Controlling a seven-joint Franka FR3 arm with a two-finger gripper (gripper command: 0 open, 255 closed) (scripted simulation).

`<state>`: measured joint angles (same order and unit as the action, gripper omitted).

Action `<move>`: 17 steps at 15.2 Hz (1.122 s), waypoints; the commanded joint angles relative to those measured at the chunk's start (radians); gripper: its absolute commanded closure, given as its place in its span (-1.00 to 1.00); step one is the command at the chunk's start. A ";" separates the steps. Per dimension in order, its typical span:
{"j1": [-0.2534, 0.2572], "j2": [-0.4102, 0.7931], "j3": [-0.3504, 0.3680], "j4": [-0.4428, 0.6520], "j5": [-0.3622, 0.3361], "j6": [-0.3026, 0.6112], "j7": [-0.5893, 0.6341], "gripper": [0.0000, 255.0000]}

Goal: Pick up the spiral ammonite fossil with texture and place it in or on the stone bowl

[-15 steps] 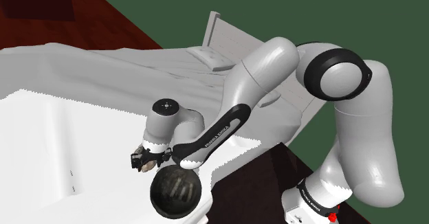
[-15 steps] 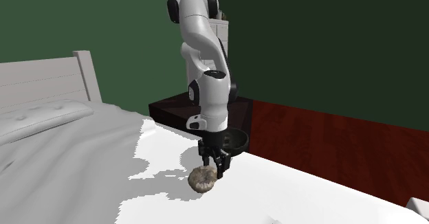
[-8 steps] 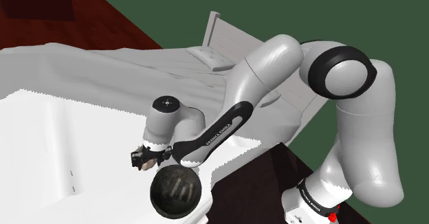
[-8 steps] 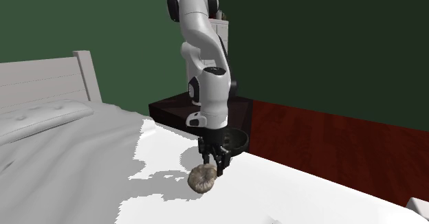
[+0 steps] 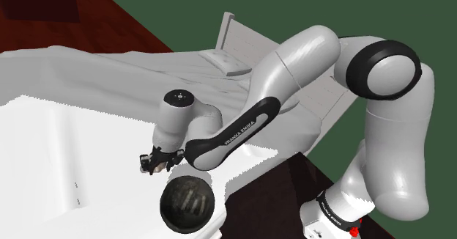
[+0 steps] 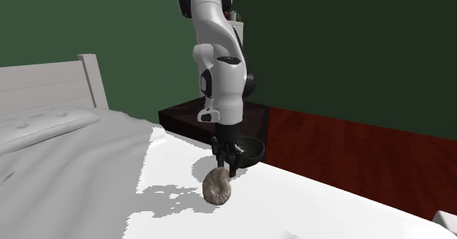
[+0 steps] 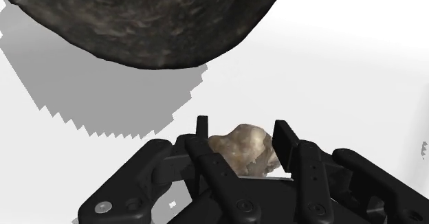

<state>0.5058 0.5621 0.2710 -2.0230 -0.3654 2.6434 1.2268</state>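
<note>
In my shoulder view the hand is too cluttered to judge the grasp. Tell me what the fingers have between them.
Observer: In the wrist view the gripper is shut on the ammonite fossil. A black finger presses on each side of the tan, lumpy stone.
Operator: Good. Now describe how it hangs.
Observer: In the second exterior view the fossil is held by its upper part. Its round, ribbed body sits below the fingertips, close over the white bed. I cannot tell whether it is clear of the surface.
</note>
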 commanded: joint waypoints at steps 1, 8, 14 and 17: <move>-0.008 -0.024 0.011 -0.004 0.012 -0.020 -0.009 1.00; -0.033 -0.099 0.045 -0.013 0.053 -0.085 -0.040 1.00; -0.051 -0.159 0.070 -0.012 0.090 -0.144 -0.068 1.00; -0.059 -0.188 0.081 -0.008 0.109 -0.174 -0.081 1.00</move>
<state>0.4508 0.3835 0.3483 -2.0344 -0.2636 2.4812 1.1528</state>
